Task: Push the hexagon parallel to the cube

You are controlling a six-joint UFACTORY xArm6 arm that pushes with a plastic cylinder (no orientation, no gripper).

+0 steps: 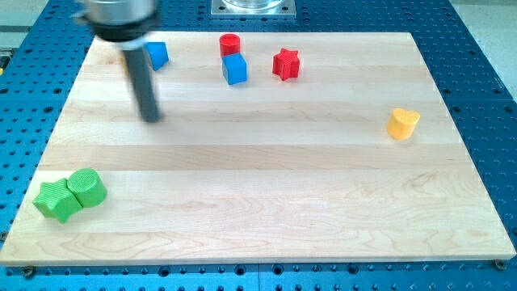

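My tip (150, 118) rests on the board at the upper left, below a blue block (158, 55) whose left side the rod hides; its shape is unclear. A blue cube (235, 69) sits near the view's top centre, well to the right of my tip. A short red block (230, 44), round or hexagonal, stands just above the cube. A red star (286, 64) lies to the cube's right. My tip touches no block.
A yellow heart (402, 124) sits at the right. A green star (55, 200) and a green round or hexagonal block (86, 187) touch each other at the lower left. The wooden board (266, 202) lies on a blue perforated table.
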